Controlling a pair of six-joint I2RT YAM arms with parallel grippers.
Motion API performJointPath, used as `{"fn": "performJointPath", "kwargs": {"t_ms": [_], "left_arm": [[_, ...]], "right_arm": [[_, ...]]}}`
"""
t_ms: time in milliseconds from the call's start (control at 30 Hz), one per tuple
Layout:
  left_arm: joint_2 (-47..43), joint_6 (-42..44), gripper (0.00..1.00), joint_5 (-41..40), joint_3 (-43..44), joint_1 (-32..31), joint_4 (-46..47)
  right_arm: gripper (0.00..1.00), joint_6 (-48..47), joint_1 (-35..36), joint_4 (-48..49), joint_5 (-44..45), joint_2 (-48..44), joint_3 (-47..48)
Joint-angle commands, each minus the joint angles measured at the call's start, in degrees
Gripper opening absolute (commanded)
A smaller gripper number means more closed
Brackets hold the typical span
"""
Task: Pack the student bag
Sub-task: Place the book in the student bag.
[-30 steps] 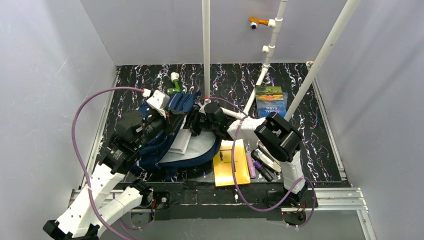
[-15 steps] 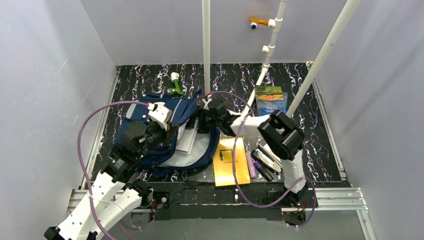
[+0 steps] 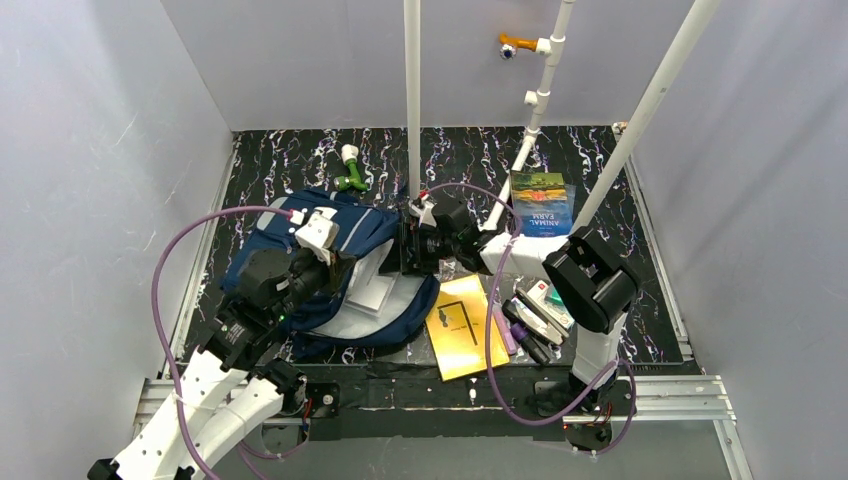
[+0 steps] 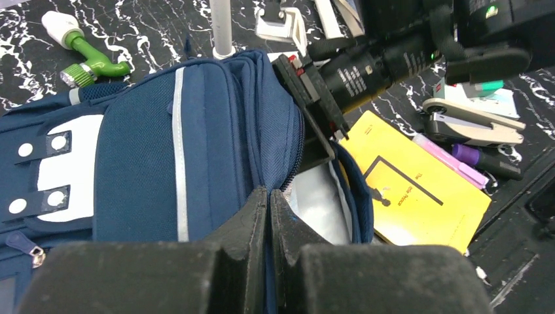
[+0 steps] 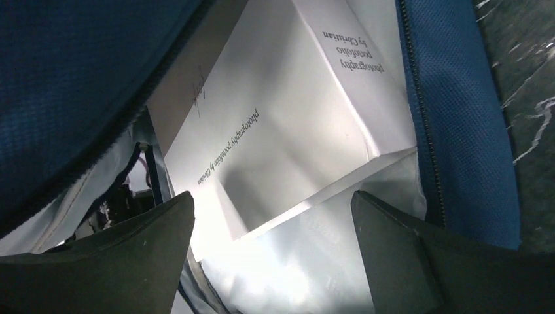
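Where the student bag [image 3: 365, 225] lies unzipped on the left half of the tabletop [image 3: 650, 240], a white book [image 5: 288, 118] sits inside against its pale lining. The left gripper [image 4: 268, 209] is pinched tight on the edge of the bag's opening. The right gripper [image 5: 269, 199] stands wide at the mouth, holding nothing, with a yellow booklet [image 3: 462, 325] just beside the bag.

The left gripper [image 4: 269, 201] pinches the student bag [image 4: 216, 144] at its open zipper edge; a yellow booklet [image 4: 419, 190] lies alongside.
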Motion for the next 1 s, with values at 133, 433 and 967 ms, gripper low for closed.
{"fn": "performJointPath", "kwargs": {"t_ms": [133,433,967], "left_arm": [[2.4,-2.2,0.0,3.5,5.4,0.4,1.5],[2.2,-8.5,0.0,-13.1,2.4,0.4,-2.1],[-1.6,-13.6,0.47,-16.7,-2.9,0.4,-9.6]], "right_arm": [[0.37,13.6,2.9,13.3,2.0,2.1,-2.8],[0.69,19.0,5.0,22.3,-1.3,10.2,6.3],[0.98,-27.7,-1.6,-46.9,15.1,-17.0,2.7]]}}
